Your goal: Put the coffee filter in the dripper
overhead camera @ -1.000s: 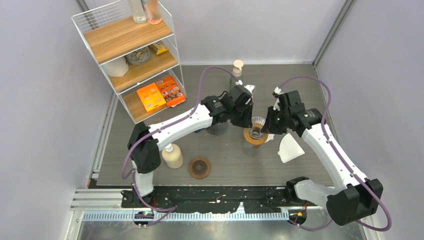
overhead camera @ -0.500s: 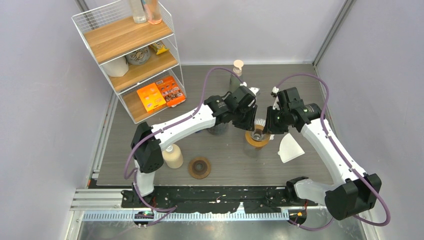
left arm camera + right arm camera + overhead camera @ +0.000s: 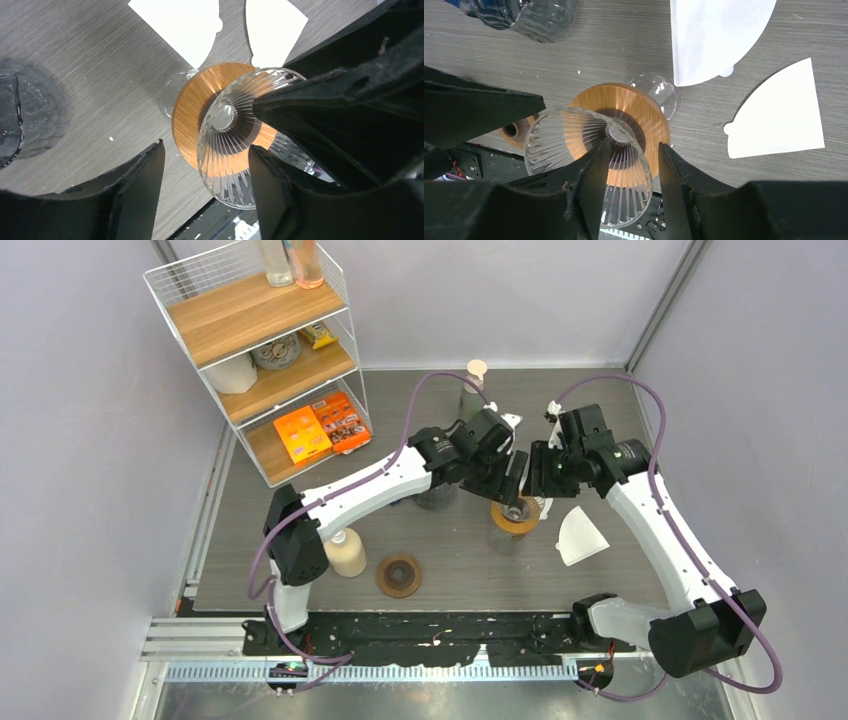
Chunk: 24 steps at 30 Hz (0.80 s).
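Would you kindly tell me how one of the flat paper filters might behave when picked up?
The paper filter looks thin and lies flat on the table, so it is probably light, floppy and awkward to pinch. Its folded fan shape may open when lifted.

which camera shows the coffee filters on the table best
The right wrist view: one coffee filter shows whole and flat on the table, the second filter large but cut by the frame. The left wrist view crops both at its top edge. The top external view shows one whole but small, and only part of the other.
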Motion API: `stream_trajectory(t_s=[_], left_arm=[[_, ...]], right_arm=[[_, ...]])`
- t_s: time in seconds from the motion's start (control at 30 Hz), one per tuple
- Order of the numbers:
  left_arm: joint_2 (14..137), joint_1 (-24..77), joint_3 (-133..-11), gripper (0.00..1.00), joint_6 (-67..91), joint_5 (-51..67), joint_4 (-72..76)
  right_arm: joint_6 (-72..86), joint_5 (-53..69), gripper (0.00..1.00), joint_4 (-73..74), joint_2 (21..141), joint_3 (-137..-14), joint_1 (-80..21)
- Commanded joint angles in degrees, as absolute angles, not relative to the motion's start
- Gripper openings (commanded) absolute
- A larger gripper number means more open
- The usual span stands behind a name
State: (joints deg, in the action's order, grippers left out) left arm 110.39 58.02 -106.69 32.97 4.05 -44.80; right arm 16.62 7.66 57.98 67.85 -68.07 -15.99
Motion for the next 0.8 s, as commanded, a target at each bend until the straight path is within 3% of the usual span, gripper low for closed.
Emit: stream_trajectory(t_s=[0.0,0.13,0.17,0.23,0.5,0.77], left_arm=[[105.9,58.2,-108.8,0.74,30.8,3.8,-43.3],[101.1,58.2,-107.7,0.99,28.6,2.4,-41.9],[99.4,58.3,-106.8,0.99,28.0,1.9,-41.0],[95.2,58.3,-104.2,0.99,26.9,0.6,-38.9],[73.4,55.8,-84.1,1.0,23.5,-10.2,-27.6],[59.5,42.0,-64.8,1.0,28.0,-9.9,-24.9]], right_arm=[[15.4,9.2,0.52,57.3,64.5,-72.3,-15.8],[14.7,8.4,0.74,56.8,60.9,-75.6,-15.7],[14.7,7.4,0.78,56.6,60.1,-76.6,-15.7],[14.7,5.9,0.96,55.5,57.8,-77.6,-15.7],[16.0,-6.4,0.95,54.1,51.3,-77.4,-15.6],[17.8,-11.0,0.95,55.5,51.7,-74.5,-8.0]])
